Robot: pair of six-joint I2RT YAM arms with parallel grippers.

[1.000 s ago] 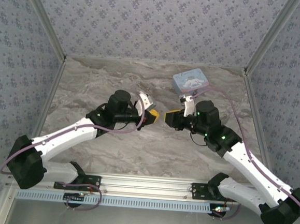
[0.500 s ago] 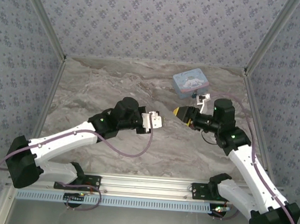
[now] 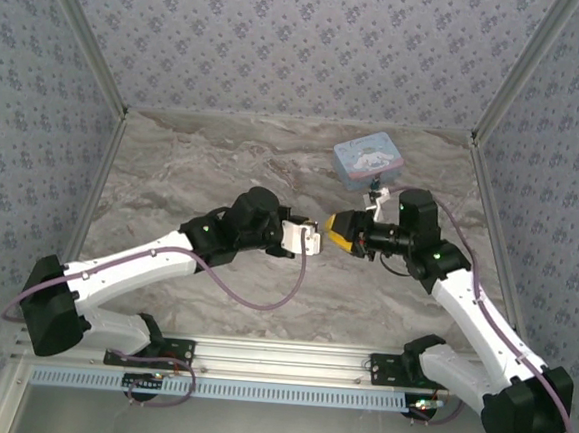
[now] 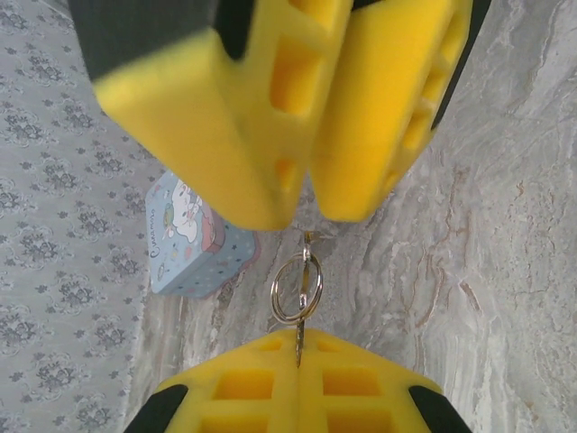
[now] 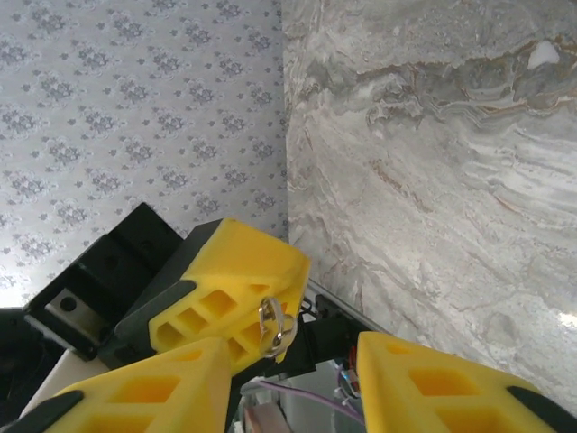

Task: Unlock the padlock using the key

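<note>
My left gripper (image 4: 299,341) is shut on the key (image 4: 300,347). The thin blade is pinched between its yellow pads and a silver key ring (image 4: 297,289) sticks out in front. In the top view the left gripper (image 3: 313,240) and right gripper (image 3: 337,230) face each other tip to tip above mid-table. The right gripper (image 5: 293,365) is open, its yellow fingers (image 5: 144,392) spread either side of the ring (image 5: 275,329). The right gripper's fingers (image 4: 379,108) hang just above the ring in the left wrist view. The small blue padlock is hidden.
A light blue cartoon-printed tin (image 3: 368,160) stands at the back right of the marble table (image 3: 193,169), also seen as the tin (image 4: 194,239) behind the key ring. Patterned walls close in the left, back and right sides.
The left gripper has turned with the key. The right gripper drew back to the right, then came in again, so the two tips now nearly meet.
</note>
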